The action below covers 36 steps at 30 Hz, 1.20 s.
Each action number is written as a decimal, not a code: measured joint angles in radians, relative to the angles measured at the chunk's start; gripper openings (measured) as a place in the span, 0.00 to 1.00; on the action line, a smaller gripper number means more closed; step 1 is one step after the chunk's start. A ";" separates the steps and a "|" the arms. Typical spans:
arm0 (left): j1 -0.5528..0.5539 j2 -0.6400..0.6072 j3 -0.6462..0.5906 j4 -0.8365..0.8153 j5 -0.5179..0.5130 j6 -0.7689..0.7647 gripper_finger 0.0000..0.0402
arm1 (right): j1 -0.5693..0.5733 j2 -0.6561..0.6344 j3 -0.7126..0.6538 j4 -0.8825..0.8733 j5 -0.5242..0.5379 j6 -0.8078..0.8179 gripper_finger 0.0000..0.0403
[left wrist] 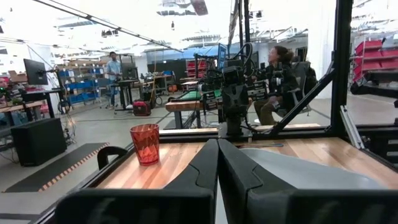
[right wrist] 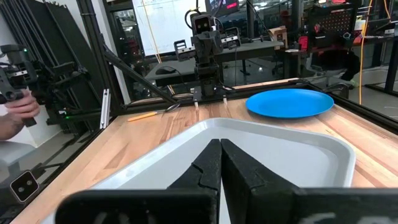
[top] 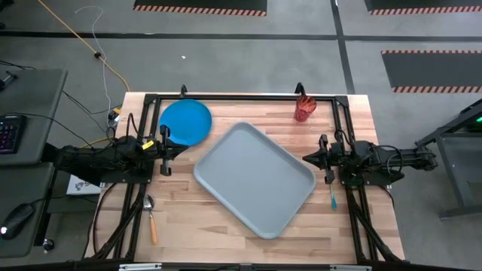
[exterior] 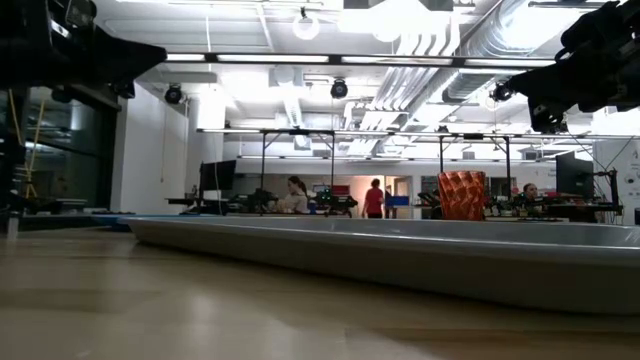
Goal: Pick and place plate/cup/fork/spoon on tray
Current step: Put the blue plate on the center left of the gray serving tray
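Observation:
The pale grey tray (top: 254, 178) lies askew in the middle of the table, nothing on it. The blue plate (top: 186, 121) lies flat at the far left, beside the tray's far corner. The red-orange cup (top: 303, 108) stands upright at the far right. The orange-handled spoon (top: 151, 219) lies near the left front. The teal-handled fork (top: 333, 199) lies at the right, under the right arm. My left gripper (top: 181, 147) is shut and empty at the tray's left. My right gripper (top: 305, 159) is shut and empty at the tray's right edge.
A black frame (top: 241, 98) runs along the table's far edge and down both sides. People stand and sit in the room beyond the table. A hand shows at the edge of the right wrist view (right wrist: 15, 115).

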 joint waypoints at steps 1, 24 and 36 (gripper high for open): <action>0.000 0.000 0.000 0.003 0.001 -0.015 0.00 | 0.000 0.000 0.000 0.000 0.000 0.000 0.00; 0.011 0.603 0.511 -0.687 -0.395 -0.248 0.56 | 0.000 0.000 0.000 0.000 0.001 0.000 0.00; 0.120 1.005 0.556 -0.836 -0.238 -0.318 0.58 | 0.000 0.000 0.000 0.000 0.001 0.000 0.00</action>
